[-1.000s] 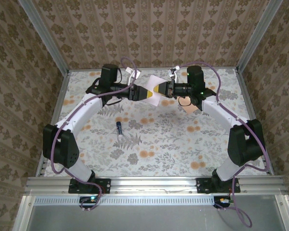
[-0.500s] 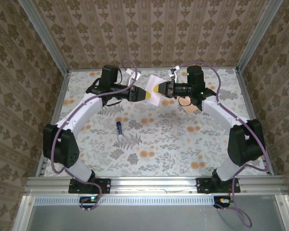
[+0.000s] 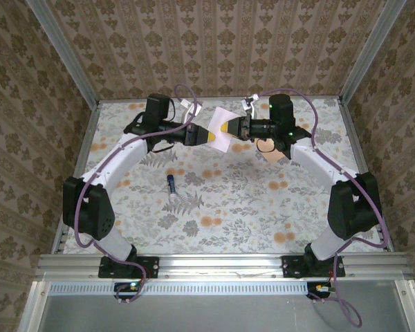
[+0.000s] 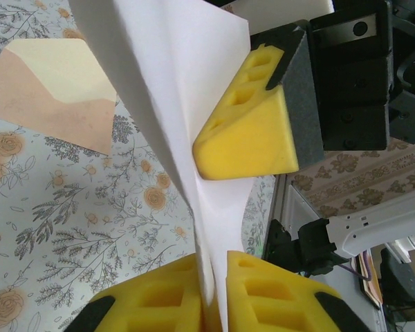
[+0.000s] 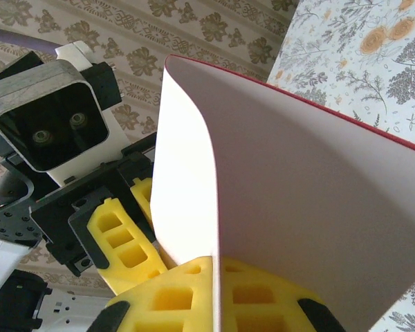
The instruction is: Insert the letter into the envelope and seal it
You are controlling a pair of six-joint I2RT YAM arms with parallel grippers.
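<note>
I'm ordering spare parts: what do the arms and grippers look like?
The left arm and right arm have white links, black joints and a purple cable each. The left gripper and right gripper are black with yellow wedge-shaped fingers pierced by rectangular holes.

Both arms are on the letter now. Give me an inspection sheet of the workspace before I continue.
Surface: floral tablecloth, lying flat.
Job's things: letter held above the cloth; envelope lying on the cloth.
Clutter: small blue tube on the cloth, apart from both.
Pincers: left pincer closing on the letter, right pincer shut on it.
Cables: purple cables run along the arms.
Surroundings: patterned walls, metal frame.
</note>
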